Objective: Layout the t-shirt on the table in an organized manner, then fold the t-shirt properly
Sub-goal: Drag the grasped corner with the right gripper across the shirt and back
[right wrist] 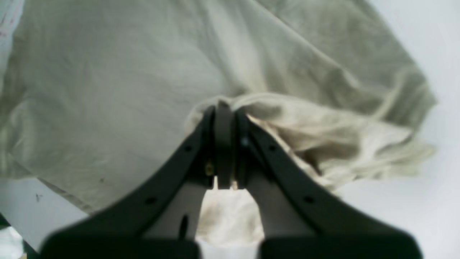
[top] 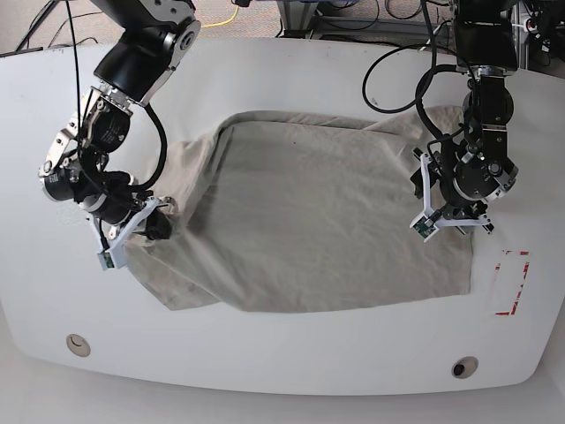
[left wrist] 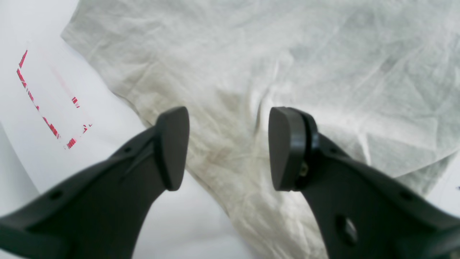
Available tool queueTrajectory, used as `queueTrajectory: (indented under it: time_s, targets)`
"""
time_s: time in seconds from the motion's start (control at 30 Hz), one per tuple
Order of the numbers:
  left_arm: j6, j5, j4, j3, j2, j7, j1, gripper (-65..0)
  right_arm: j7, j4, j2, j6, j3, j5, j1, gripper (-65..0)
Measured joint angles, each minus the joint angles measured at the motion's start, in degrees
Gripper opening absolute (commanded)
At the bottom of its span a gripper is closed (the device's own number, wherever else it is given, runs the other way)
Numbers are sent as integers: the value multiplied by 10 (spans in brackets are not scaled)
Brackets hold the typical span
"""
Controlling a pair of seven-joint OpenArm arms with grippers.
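The light khaki-grey t-shirt [top: 318,221] lies spread and wrinkled across the middle of the white table [top: 291,79]. My right gripper [right wrist: 224,111] is shut on a bunched fold of the t-shirt [right wrist: 107,90], at the shirt's left edge in the base view [top: 163,219]. My left gripper [left wrist: 230,147] stands part open well above the t-shirt [left wrist: 323,72], with nothing between its black pads [left wrist: 172,147]. In the base view the left gripper [top: 444,210] hovers over the shirt's right edge.
A red-outlined rectangle mark [top: 512,283] lies on the table right of the shirt, also in the left wrist view [left wrist: 46,100]. Two small round holes [top: 78,343] sit near the front edge. Cables hang behind the table's far edge.
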Motion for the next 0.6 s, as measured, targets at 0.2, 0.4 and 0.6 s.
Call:
queueTrajectory:
  time_s: [0.2, 0.4, 0.6]
  targets:
    - [0, 0, 4, 0, 0, 0, 0, -332, 20, -81, 6, -3, -30, -1, 19, -423]
    - [0, 0, 8, 0, 0, 0, 0, -332, 42, -91, 25, -3, -33, 6, 10, -263]
    - [0, 0, 8, 0, 0, 0, 0, -332, 40, -67, 66, -3, -31, 5, -28, -265]
